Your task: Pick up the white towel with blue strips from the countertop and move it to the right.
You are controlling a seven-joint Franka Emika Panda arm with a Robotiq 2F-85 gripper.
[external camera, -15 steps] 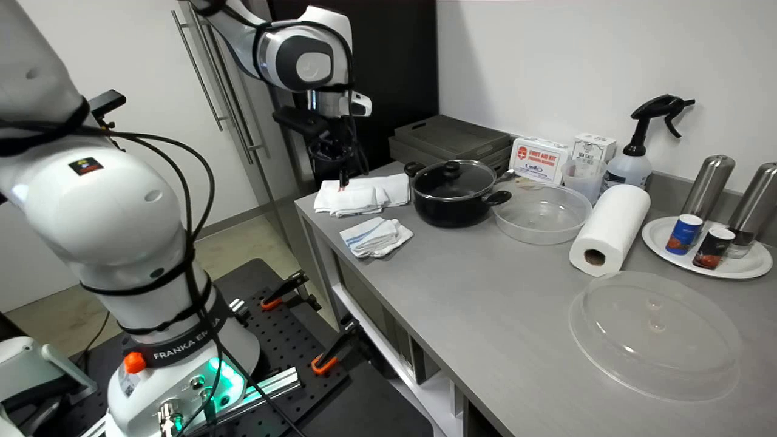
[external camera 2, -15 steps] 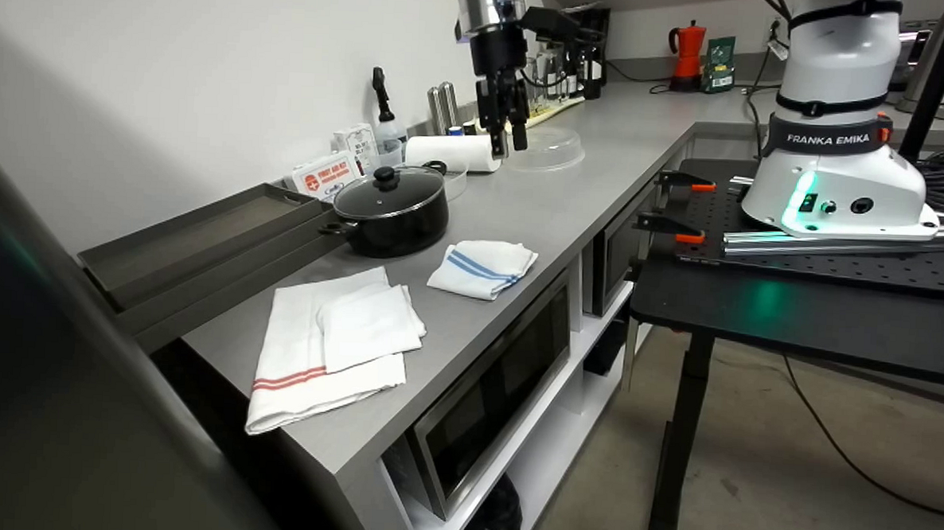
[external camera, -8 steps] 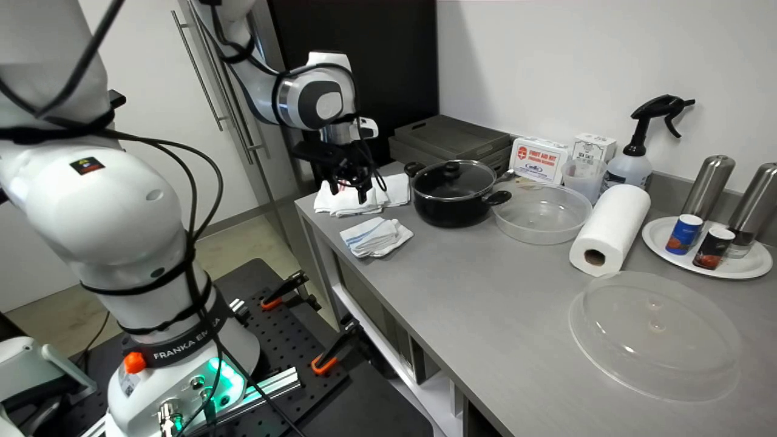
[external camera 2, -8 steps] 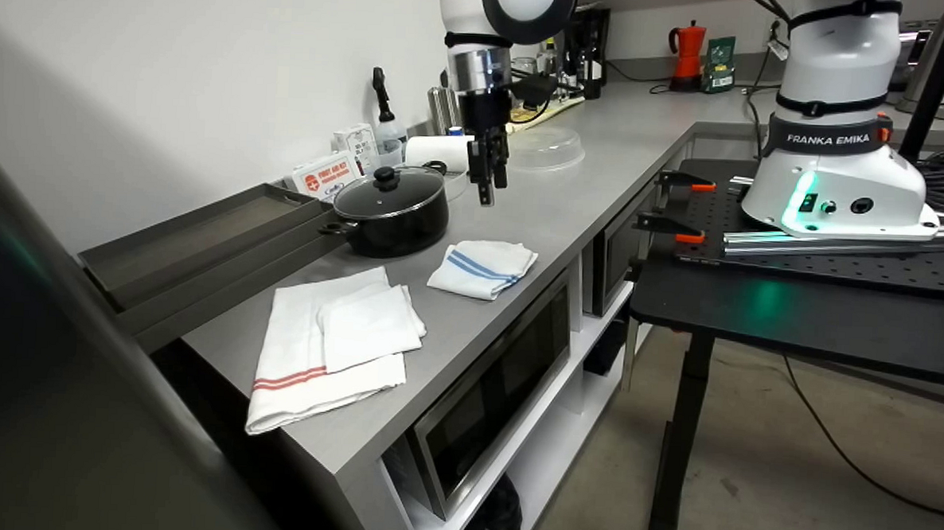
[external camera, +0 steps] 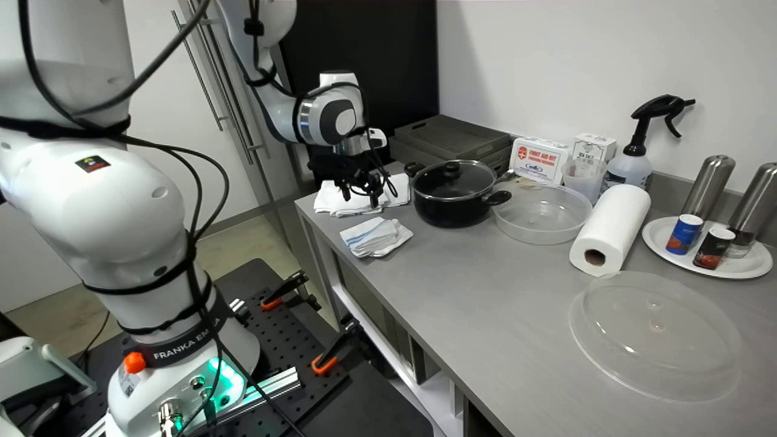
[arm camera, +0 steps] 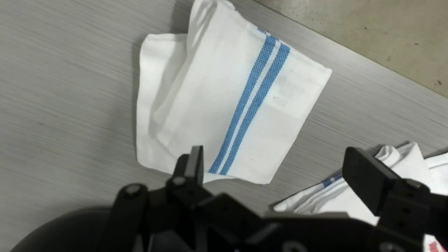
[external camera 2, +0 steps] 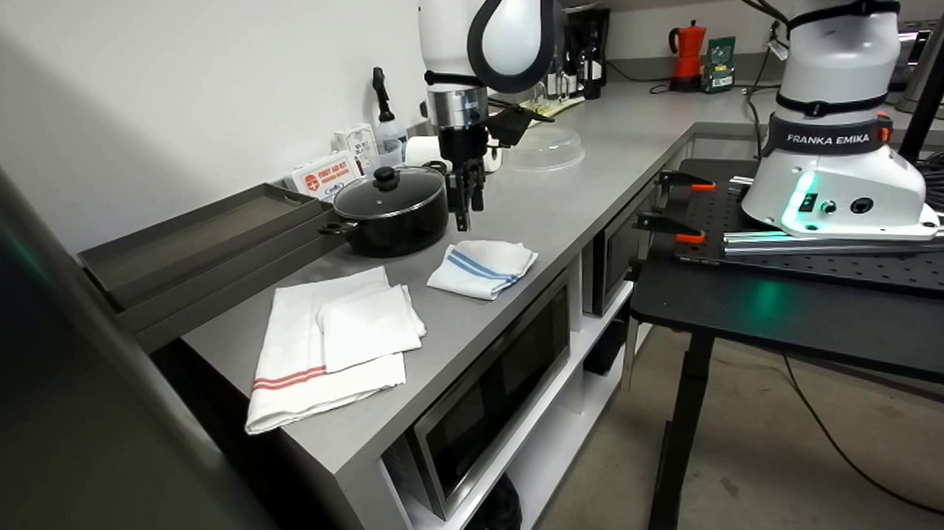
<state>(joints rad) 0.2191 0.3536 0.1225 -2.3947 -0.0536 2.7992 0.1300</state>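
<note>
The white towel with blue stripes lies folded on the grey countertop in both exterior views. In the wrist view the towel fills the upper middle, its two blue stripes running diagonally. My gripper is open with nothing between its fingers; the left fingertip overlaps the towel's lower edge in the wrist view. In both exterior views the gripper hangs pointing down above the counter, beside the pot and apart from the towel.
A black lidded pot stands close to the gripper. Other folded white towels, one red-striped, lie near the counter's end. Grey trays, a clear bowl, a paper roll and a clear lid stand further along. The counter's edge runs beside the towel.
My gripper has come down and moved closer to the blue-striped towel, shifting right in one exterior view and left in the other. The towels and other objects have not moved.
</note>
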